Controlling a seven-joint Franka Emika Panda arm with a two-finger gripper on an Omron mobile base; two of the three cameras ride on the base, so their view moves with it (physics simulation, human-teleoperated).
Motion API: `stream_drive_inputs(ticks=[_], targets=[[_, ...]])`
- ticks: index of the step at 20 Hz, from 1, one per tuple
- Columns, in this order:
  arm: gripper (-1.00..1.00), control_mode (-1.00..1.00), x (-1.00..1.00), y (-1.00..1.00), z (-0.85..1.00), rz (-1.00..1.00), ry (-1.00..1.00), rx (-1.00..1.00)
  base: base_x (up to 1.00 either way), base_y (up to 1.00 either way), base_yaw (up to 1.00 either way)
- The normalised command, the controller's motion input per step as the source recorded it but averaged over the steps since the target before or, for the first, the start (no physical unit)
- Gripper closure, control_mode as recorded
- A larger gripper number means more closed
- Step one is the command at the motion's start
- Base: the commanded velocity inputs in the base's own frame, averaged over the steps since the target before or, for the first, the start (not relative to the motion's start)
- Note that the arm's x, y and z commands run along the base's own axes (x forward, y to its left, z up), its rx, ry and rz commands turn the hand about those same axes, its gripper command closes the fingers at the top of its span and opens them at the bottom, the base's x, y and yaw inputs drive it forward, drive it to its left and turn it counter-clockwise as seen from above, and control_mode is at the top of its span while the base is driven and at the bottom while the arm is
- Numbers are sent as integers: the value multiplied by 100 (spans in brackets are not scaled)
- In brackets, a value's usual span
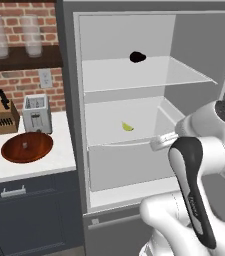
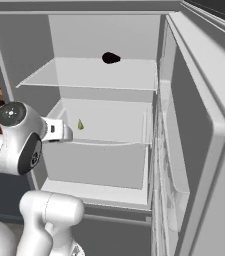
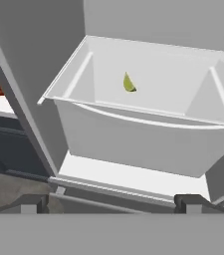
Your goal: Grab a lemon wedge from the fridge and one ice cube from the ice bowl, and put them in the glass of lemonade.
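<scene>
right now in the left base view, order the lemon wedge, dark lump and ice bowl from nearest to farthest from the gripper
1. lemon wedge, in the open fridge drawer, just left of the gripper.
2. dark lump, on the upper shelf, above and behind.
3. ice bowl, out on the counter, far left.

Even, soft rendered light; slightly blurry, no glare.

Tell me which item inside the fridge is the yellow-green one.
The lemon wedge in the lower drawer; the other item, a dark lump, sits on the shelf above.
</scene>
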Motion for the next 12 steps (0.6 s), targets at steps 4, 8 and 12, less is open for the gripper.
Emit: stream_drive_inputs(ticks=[4, 8, 12], targets=[[-100, -100, 58, 0, -15, 0, 0, -1, 0, 0, 0], [-100, -100, 45, 0, -16, 0, 0, 0, 0, 0, 0], [-100, -100, 39, 0, -24, 0, 0, 0, 0, 0, 0]])
